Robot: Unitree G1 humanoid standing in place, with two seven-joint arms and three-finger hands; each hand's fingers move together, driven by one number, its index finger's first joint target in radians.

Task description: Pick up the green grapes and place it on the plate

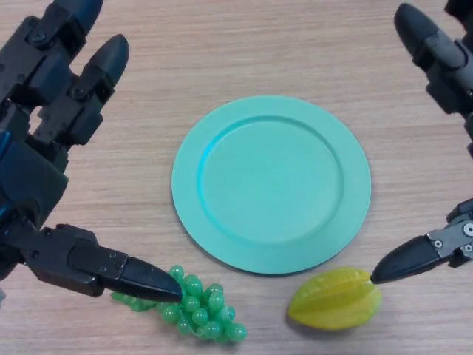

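A bunch of green grapes (198,310) lies on the wooden table near the front edge, just left of centre. A round teal plate (271,194) sits bare in the middle of the table, a short way above and right of the grapes. My left hand (44,140) fills the view's left side with its fingers spread wide apart; its thumb tip (151,281) reaches over the grapes' left end and hides part of them. My right hand (443,66) shows at the right edge, fingers straight, holding nothing.
A yellow starfruit (336,299) lies right of the grapes, below the plate's lower right rim. The right hand's thumb tip (403,265) ends just above the starfruit's right end.
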